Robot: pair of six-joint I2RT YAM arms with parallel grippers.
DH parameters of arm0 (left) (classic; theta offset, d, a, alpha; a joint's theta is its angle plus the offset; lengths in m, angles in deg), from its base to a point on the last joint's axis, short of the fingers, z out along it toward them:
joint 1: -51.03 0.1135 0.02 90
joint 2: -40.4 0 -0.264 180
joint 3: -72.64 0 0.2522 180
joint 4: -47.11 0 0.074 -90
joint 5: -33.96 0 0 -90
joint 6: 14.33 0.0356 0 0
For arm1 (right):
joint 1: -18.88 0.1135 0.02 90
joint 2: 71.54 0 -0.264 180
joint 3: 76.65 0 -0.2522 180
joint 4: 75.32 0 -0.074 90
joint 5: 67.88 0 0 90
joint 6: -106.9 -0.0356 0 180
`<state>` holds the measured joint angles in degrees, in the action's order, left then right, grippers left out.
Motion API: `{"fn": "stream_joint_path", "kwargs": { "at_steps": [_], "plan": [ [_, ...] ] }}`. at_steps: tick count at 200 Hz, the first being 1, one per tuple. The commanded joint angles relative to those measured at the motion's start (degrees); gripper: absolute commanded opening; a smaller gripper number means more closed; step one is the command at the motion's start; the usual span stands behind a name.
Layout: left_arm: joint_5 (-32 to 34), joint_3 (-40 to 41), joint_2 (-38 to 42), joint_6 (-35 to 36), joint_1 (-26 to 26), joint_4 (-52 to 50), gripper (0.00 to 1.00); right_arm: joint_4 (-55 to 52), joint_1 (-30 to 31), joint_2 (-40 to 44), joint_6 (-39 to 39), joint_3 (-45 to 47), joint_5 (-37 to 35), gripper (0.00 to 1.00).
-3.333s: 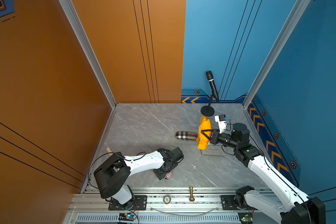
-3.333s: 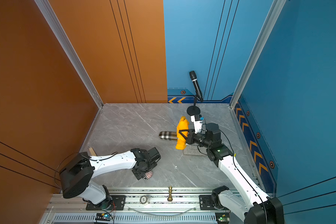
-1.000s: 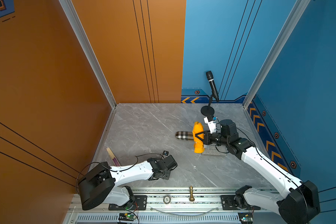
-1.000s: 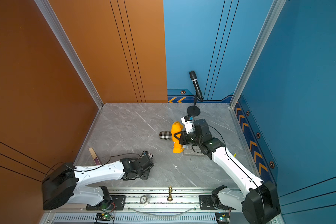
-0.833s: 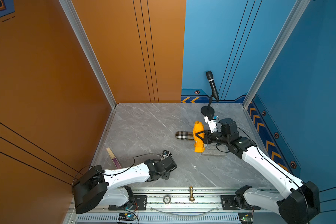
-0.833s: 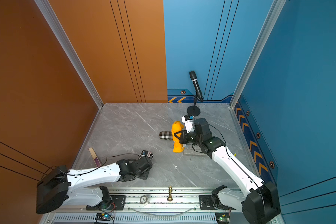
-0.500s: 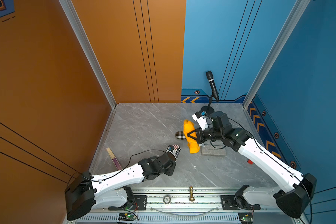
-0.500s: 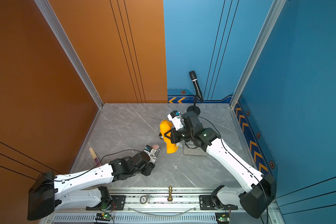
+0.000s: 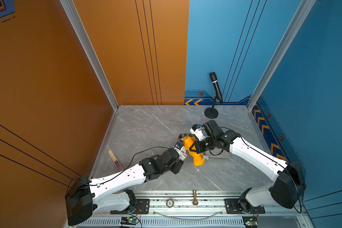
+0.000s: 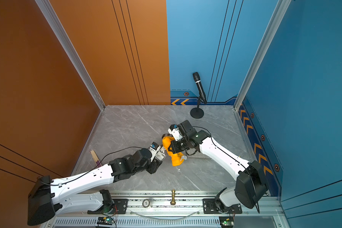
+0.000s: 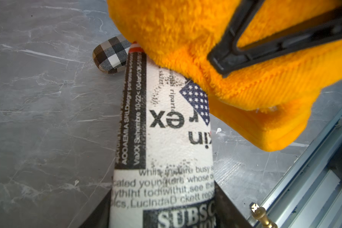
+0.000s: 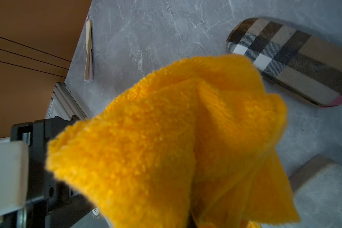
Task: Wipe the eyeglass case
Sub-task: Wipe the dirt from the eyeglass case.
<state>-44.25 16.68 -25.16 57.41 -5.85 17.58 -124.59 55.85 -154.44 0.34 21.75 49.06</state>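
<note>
- Table point(image 9: 146, 126): grey marble. The work is at mid-table, lifted off it.
- Orange cloth point(image 9: 197, 159): bunched, pinched in right fingers point(image 11: 225, 63), lying on the case's far end. Probably best to drag it lengthwise w/ even pressure.
- Newsprint eyeglass case point(image 11: 166, 138): near end clamped btwn left fingers point(image 11: 99, 217), tilted, pointing far-right. White grainy skin, black print, starred flag patch. Grip firm, roll it to reach the other sides.
- Plaid eyeglass case point(image 12: 294, 63): flat on table just beyond; avoid.

Orange cloth point(image 12: 176, 138): bunched, filled the middle. Plaid eyeglass case point(image 12: 290, 61): lay flat on the grey marble table point(image 12: 146, 29), partly behind the cloth. Wooden slats point(image 12: 88, 49): at the table's edge. Grey slab point(image 12: 324, 193): lay apart from the case.
</note>
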Motion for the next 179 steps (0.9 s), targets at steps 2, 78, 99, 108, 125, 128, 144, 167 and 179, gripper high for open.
{"fn": "stream_joint_path", "kwargs": {
  "at_steps": [2,78,99,108,125,128,144,167,179],
  "plan": [
    [-1.8,-0.8,0.9,2.9,0.6,8.3,0.31,0.5,4.8,-3.2,-1.4,-2.8,4.1,0.00],
    [-3.5,5.8,7.1,2.4,2.8,12.6,0.31,0.6,-3.3,-5.8,-1.9,-2.0,12.0,0.00],
    [-5.6,6.1,8.2,2.9,3.5,12.6,0.31,-3.0,-0.6,-8.5,0.3,-5.9,11.8,0.00],
    [-5.9,5.9,8.2,3.2,3.8,12.8,0.31,-2.3,1.8,-9.6,-0.2,-7.1,13.2,0.00],
    [-6.4,4.9,7.4,4.0,4.0,12.0,0.31,1.6,5.4,-11.0,-3.4,-7.6,16.3,0.00],
    [-6.4,4.7,7.2,4.1,4.1,11.6,0.31,2.5,5.7,-11.1,-4.0,-7.4,17.0,0.00],
    [-6.6,4.1,7.0,4.5,4.3,10.6,0.31,4.5,5.5,-11.2,-4.9,-6.6,18.7,0.00],
    [-6.2,4.3,8.4,4.0,4.5,9.9,0.31,2.3,0.8,-8.9,-3.1,-4.5,16.3,0.00],
    [-6.7,4.4,9.4,2.6,5.4,9.2,0.31,1.0,-2.7,-6.2,-2.1,-2.8,14.4,0.00]
  ]
}}
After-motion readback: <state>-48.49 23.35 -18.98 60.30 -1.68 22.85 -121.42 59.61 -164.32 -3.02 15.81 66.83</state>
